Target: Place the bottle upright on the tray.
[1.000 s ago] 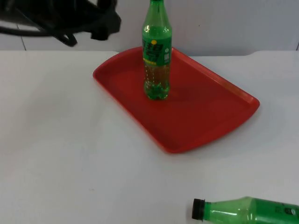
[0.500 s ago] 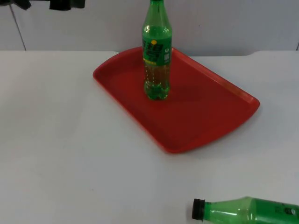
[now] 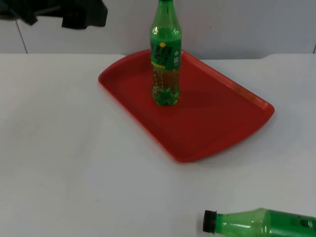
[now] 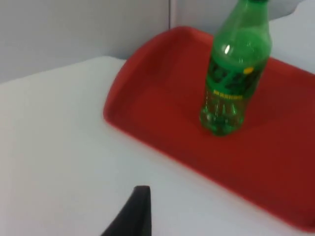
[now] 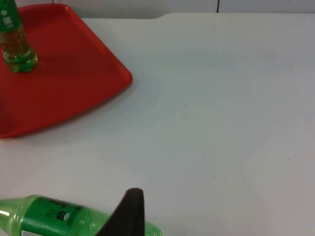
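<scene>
Two green soda bottles: one [image 3: 166, 54] stands upright on the red tray [image 3: 217, 123], the other [image 3: 261, 223] lies on the bench [image 3: 74, 163], needing a mid-body grasp by the right gripper [image 5: 129, 206], finger spacing indeterminable; left gripper [image 3: 81, 15] waits, likewise indeterminable.

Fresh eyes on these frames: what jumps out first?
The red tray lying askew on the white table, with a green bottle standing upright on it near its far end. Next, a second green bottle with a black cap lying on its side on the table at the near edge, off the tray. The left arm hangs dark above the far left corner, clear of both.
</scene>
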Controlling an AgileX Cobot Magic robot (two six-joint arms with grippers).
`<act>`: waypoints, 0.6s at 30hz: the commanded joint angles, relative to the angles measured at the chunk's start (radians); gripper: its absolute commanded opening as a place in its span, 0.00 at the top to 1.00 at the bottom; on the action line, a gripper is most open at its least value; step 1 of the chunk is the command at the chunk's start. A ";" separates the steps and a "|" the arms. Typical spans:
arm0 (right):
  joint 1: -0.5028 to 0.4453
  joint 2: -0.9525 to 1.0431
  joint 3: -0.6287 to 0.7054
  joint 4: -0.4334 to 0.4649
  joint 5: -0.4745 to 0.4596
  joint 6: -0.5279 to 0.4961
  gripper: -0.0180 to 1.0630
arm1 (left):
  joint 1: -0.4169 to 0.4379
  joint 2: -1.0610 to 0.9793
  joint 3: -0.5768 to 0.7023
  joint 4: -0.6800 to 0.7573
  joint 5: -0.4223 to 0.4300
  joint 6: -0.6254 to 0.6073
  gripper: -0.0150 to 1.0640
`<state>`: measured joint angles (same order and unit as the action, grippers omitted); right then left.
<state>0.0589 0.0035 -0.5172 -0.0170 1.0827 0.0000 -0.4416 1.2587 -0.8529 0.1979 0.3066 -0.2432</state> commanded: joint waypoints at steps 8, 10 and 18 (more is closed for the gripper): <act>-0.007 -0.004 0.002 -0.006 -0.003 0.000 0.01 | -0.008 -0.138 0.134 -0.025 -0.004 0.002 0.01; -0.007 -0.004 0.002 -0.006 -0.003 0.000 0.01 | -0.008 -0.177 0.159 -0.029 -0.002 0.002 0.01; -0.007 -0.004 0.002 -0.006 -0.003 0.000 0.01 | -0.008 -0.327 0.209 -0.030 0.078 0.006 0.01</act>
<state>0.0589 0.0035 -0.5172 -0.0170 1.0827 0.0000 -0.4416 0.9493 -0.6493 0.1800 0.3737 -0.2400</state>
